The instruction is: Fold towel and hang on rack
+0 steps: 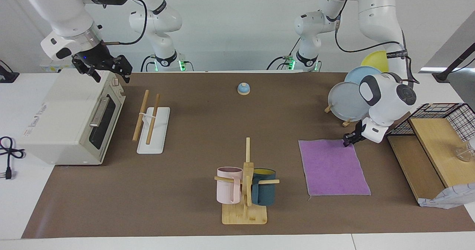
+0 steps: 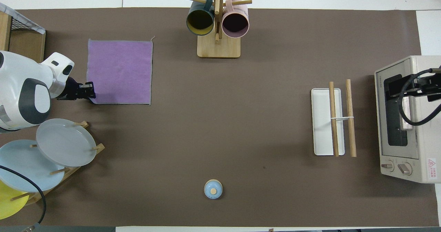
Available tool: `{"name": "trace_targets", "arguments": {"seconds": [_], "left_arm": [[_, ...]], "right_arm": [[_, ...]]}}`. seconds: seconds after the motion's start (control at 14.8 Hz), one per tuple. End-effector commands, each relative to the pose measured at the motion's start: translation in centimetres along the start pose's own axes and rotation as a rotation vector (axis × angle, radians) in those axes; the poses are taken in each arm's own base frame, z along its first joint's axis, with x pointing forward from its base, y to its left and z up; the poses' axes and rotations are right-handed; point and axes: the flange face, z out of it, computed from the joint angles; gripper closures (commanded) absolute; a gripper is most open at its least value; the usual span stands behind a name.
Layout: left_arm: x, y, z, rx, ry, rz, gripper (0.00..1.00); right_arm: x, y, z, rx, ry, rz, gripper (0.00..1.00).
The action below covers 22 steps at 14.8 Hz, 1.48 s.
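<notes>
The purple towel lies flat and unfolded on the brown mat toward the left arm's end of the table; it also shows in the overhead view. My left gripper is low at the towel's corner nearest the robots, also seen in the overhead view. The rack, two slanted wooden dowels on a white base, stands toward the right arm's end, beside the toaster oven; it also shows in the overhead view. My right gripper waits open and empty in the air over the toaster oven.
A bamboo mug tree with a pink and a dark teal mug stands mid-table, far from the robots. A plate stand with grey, blue and yellow plates is just nearer the robots than the towel. A small blue bell and a wire basket shelf are also here.
</notes>
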Motion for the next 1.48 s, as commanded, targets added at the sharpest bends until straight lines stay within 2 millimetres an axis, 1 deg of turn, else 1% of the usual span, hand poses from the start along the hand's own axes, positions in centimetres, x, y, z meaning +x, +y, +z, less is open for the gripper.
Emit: {"name": "trace_targets", "arguments": {"seconds": [0.0,0.27,0.4,0.47,0.61,0.67,0.74,0.81,0.88,0.94,1.01,1.08,1.15,1.21,1.28,1.42], "left_arm": [[0.5,-0.6,0.1,-0.002,0.001,0.048,1.00],[0.5,-1.2,0.1,-0.001,-0.006,0.101,1.00],[0.4,-1.0,-0.5,-0.001,-0.006,0.134,1.00],[0.4,-0.9,-0.9,0.000,-0.006,0.146,1.00],[0.4,1.1,-3.9,0.011,-0.004,0.220,1.00],[0.2,3.3,-5.4,0.048,-0.010,0.298,1.00],[-0.3,6.1,-6.7,0.091,-0.014,0.372,1.00],[-1.2,9.3,-7.3,0.130,-0.015,0.447,1.00],[-2.2,13.4,-7.4,0.164,-0.011,0.537,1.00],[-3.8,17.5,-6.7,0.224,0.006,0.652,1.00],[-5.9,21.6,-5.5,0.306,0.028,0.788,1.00],[-7.6,24.2,-3.6,0.360,0.022,0.876,1.00],[-8.6,25.5,-1.9,0.377,0.004,0.906,1.00],[-9.2,26.5,0.2,0.381,-0.019,0.903,1.00],[-9.4,26.8,0.7,0.378,-0.015,0.887,1.00],[-9.5,26.8,0.9,0.376,-0.010,0.861,1.00]], "right_arm": [[-0.5,-0.1,-0.1,0.001,0.001,-0.021,0.00],[-0.5,-0.1,0.0,0.001,0.000,-0.021,0.00],[-0.5,0.0,0.0,0.002,0.000,-0.020,0.00],[-0.5,-0.1,0.0,0.001,0.000,-0.021,0.00],[-0.5,0.0,0.0,0.002,0.000,-0.020,0.00],[-0.5,-0.1,0.0,0.001,0.000,-0.021,0.00],[-0.5,0.0,0.0,0.002,0.000,-0.020,0.00],[-0.5,-0.1,0.0,0.001,0.000,-0.023,0.00],[-0.5,-0.1,0.0,0.001,0.000,-0.021,0.00],[-0.5,-0.2,0.0,0.001,0.000,-0.023,0.00],[-0.5,0.0,0.0,0.002,0.000,-0.020,0.00],[-0.5,-0.1,0.0,0.001,0.000,-0.023,0.00],[-0.5,0.0,0.0,0.002,0.000,-0.021,0.00],[-0.5,-0.1,0.0,0.001,0.000,-0.023,0.00],[-0.5,0.0,0.0,0.002,0.000,-0.021,0.00],[-0.5,-0.1,0.0,0.001,0.000,-0.023,0.00]]}}
